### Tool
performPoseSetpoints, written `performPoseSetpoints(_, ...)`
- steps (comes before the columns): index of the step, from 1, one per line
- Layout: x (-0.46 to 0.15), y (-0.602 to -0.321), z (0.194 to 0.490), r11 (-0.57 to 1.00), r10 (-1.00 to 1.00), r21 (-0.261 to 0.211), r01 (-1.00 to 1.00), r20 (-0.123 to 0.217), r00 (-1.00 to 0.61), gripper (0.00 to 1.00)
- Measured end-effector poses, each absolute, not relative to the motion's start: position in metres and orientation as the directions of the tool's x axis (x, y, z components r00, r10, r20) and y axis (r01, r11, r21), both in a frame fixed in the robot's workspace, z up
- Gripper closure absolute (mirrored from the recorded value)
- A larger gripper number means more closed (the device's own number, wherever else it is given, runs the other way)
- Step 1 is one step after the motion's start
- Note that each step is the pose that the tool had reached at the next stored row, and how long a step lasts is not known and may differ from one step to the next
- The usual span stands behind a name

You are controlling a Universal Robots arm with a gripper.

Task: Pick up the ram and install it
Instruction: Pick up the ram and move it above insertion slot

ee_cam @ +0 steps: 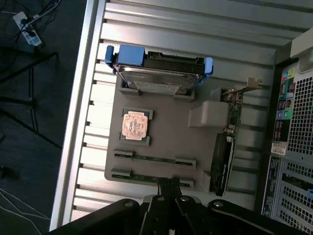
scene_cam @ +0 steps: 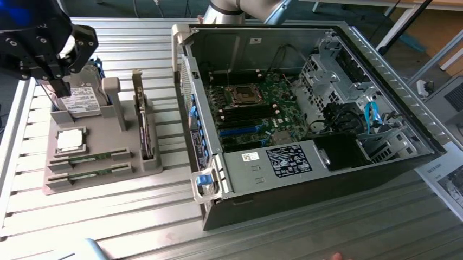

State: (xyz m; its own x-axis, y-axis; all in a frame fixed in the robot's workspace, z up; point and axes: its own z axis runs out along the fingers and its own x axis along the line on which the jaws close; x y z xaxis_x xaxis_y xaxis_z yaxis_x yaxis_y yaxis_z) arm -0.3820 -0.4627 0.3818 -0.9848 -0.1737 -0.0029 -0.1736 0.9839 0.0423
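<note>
Two ram sticks, thin green boards, lie in slots at the near end of the grey holder [scene_cam: 97, 183]: one ram [scene_cam: 90, 159] and a second ram [scene_cam: 90, 174]. In the wrist view they are the ram [ee_cam: 154, 158] and the outer ram [ee_cam: 139, 176]. My black gripper [scene_cam: 56, 89] hangs high over the holder's far end in the exterior view. In the wrist view the gripper [ee_cam: 168, 184] is shut, its tips lined up over the outer stick, well above it and holding nothing. The open computer case [scene_cam: 376, 59] lies at the exterior view's right, with its motherboard [scene_cam: 253, 105] exposed.
The holder [ee_cam: 171, 132] also carries a silver hard drive [scene_cam: 79, 100] [ee_cam: 159, 81], a square processor chip [scene_cam: 70, 140] [ee_cam: 134, 125] and an upright expansion card [scene_cam: 145, 130] [ee_cam: 225, 156]. Everything rests on a ribbed metal table [scene_cam: 108, 227]. Dark floor with cables lies past the table edge [ee_cam: 29, 29].
</note>
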Motion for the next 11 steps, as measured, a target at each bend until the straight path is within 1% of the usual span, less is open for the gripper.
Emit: performPoseSetpoints(11,-0.3820,-0.4627,0.3818,0.901,-0.432,0.042,-0.432,-0.003,-0.902,0.90)
